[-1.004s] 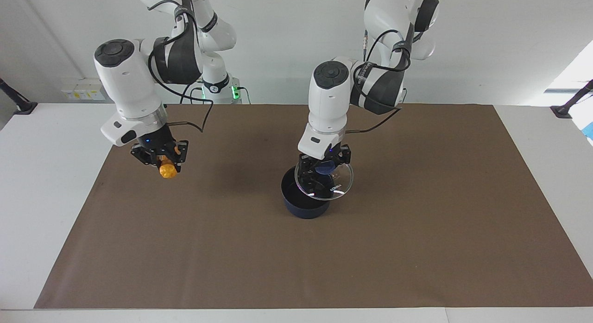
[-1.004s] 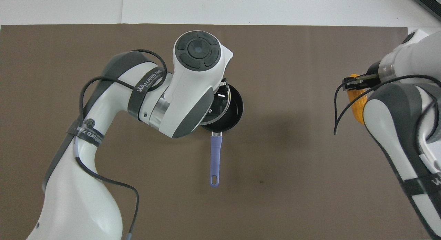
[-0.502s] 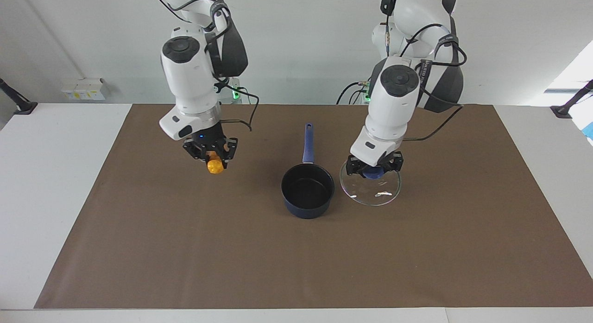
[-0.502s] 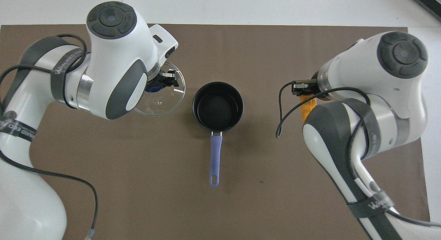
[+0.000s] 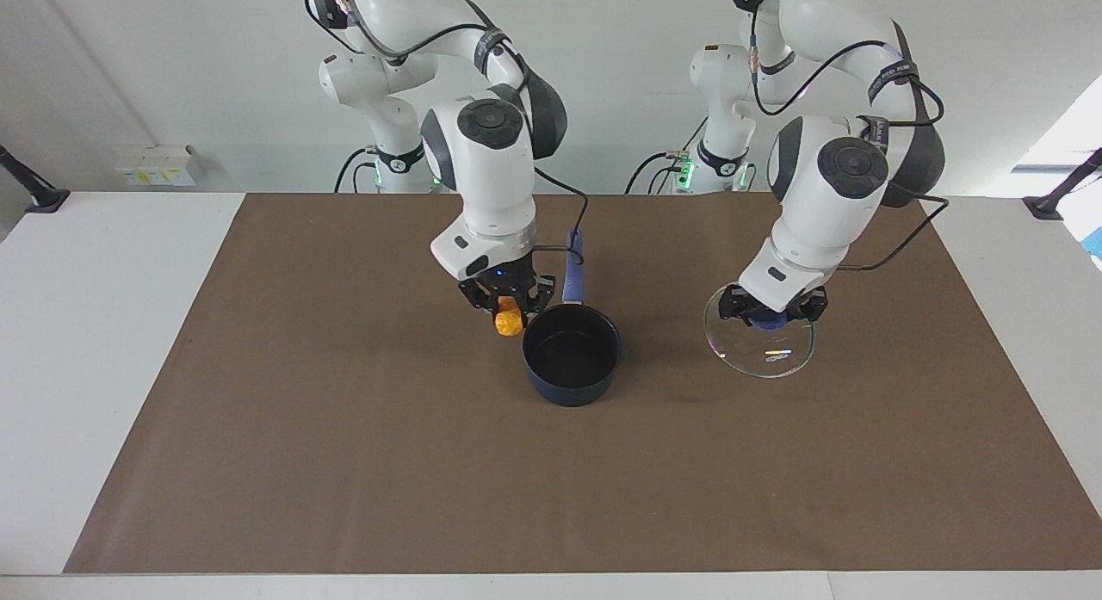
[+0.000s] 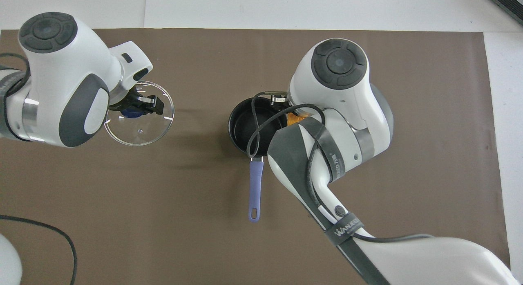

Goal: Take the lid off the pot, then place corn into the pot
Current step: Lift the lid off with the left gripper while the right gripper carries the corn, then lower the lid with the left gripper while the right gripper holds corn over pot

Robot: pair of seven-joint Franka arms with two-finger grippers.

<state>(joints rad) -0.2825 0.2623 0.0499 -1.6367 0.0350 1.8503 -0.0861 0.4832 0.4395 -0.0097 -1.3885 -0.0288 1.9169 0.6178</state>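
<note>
Brown-matted counter (image 5: 344, 462) carries pot (image 5: 571, 355), uncovered. Right hand (image 5: 508, 312) pinches corn (image 5: 509, 322) just beside its rim. Left hand (image 5: 772, 312) pinches lid (image 5: 762, 346) by the knob, well apart.

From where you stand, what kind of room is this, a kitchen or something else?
Probably a robot lab or test bench, not a kitchen. Two white arms are mounted at a plain white table covered by a brown mat, against a bare wall, and the only cookware is one small pot.
</note>
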